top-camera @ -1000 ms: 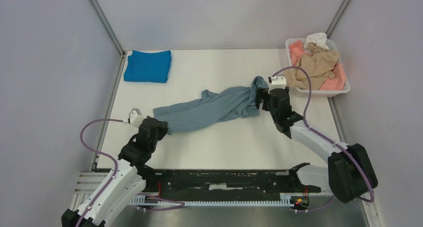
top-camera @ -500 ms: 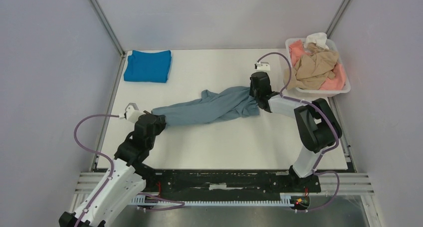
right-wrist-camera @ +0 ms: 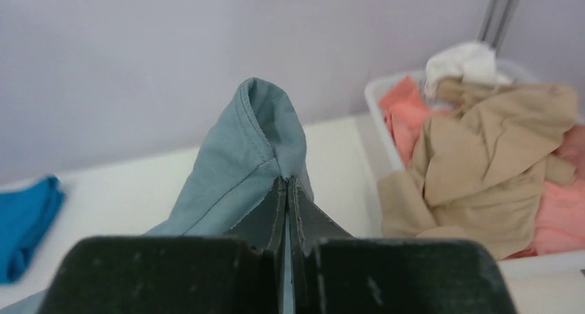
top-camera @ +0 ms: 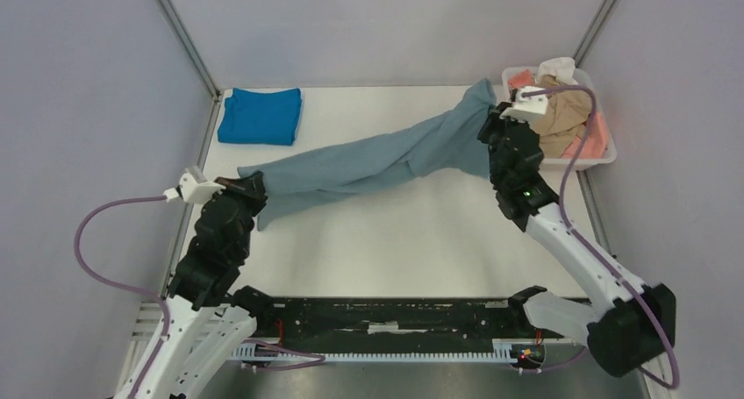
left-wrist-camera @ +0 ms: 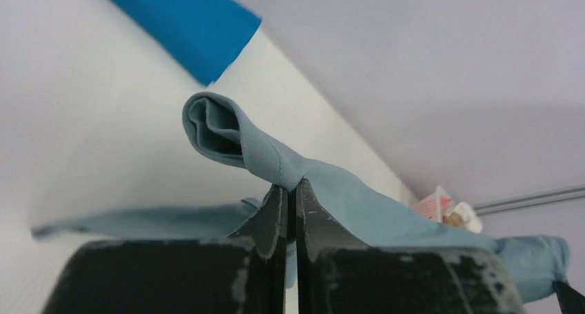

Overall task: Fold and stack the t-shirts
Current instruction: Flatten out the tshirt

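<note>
We see the grey-blue t-shirt (top-camera: 377,158) stretched as a twisted band across the table (top-camera: 412,232), running from near left to far right and raised at both ends. Our left gripper (left-wrist-camera: 290,190) is clamped on its near-left end, jaws pressed together on a fold of cloth. Our right gripper (right-wrist-camera: 285,183) pinches the far-right end just beside the white tub (top-camera: 575,164), jaws tight on the fabric. The bright blue t-shirt (top-camera: 261,116) lies folded in the far left corner, well apart. In the tub a tan t-shirt (top-camera: 570,110), a salmon-pink t-shirt (top-camera: 599,136) and a white t-shirt (top-camera: 558,67) lie crumpled together.
</note>
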Motion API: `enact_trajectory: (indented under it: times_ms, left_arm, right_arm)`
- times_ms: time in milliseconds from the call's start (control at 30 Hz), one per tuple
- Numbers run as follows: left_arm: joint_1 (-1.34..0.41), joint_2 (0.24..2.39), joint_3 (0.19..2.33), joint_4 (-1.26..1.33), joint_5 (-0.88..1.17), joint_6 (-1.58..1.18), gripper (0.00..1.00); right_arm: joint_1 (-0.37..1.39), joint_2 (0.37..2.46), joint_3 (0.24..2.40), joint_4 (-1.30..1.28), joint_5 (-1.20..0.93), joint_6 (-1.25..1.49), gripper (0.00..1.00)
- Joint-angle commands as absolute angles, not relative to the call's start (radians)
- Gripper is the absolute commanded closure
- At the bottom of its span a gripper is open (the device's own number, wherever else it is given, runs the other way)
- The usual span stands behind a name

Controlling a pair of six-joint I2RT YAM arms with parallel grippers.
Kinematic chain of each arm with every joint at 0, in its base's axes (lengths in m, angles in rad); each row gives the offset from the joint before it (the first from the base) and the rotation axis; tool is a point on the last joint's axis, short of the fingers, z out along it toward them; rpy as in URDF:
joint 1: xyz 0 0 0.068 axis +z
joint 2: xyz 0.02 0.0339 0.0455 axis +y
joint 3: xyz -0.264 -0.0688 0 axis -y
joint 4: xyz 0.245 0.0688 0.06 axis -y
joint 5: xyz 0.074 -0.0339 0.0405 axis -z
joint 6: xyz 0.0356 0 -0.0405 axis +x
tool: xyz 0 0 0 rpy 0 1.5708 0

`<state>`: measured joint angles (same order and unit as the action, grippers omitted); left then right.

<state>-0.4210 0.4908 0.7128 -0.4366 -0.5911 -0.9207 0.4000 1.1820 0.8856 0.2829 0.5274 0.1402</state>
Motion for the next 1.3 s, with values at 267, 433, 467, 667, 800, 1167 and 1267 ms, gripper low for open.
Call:
enact_trajectory:
  times_ms: [267, 433, 467, 667, 800, 1167, 1267]
  left_arm:
    - [-0.418, 0.296, 1.043, -0.376, -0.650, -0.729, 0.98]
    - [-0.417, 0.300, 1.161, -0.345, -0.524, -0.714, 0.98]
    - [-0.418, 0.306, 1.184, -0.345, -0.497, -0.709, 0.98]
    - [-0.418, 0.336, 1.303, -0.374, -0.406, -0.693, 0.98]
    - [-0.418, 0.343, 1.292, -0.377, -0.433, -0.698, 0.98]
    - [-0.418, 0.670, 1.056, -0.403, -0.805, -0.745, 0.98]
    - [-0.396, 0.889, 0.993, -0.421, -0.878, -0.809, 0.98]
  right_arm:
    - [0.397, 0.713, 1.067, 0.161, 0.517, -0.023, 1.00]
    - [0.397, 0.615, 1.201, 0.059, 0.459, -0.022, 1.00]
    - [0.397, 0.606, 1.231, 0.039, 0.441, -0.021, 1.00]
    - [0.397, 0.620, 1.446, -0.083, 0.343, -0.017, 1.00]
    - [0.397, 0.644, 1.471, -0.103, 0.356, -0.021, 1.00]
    - [0.397, 0.891, 1.167, 0.096, 0.630, -0.060, 1.00]
    - [0.384, 1.047, 1.060, 0.213, 0.732, -0.069, 1.00]
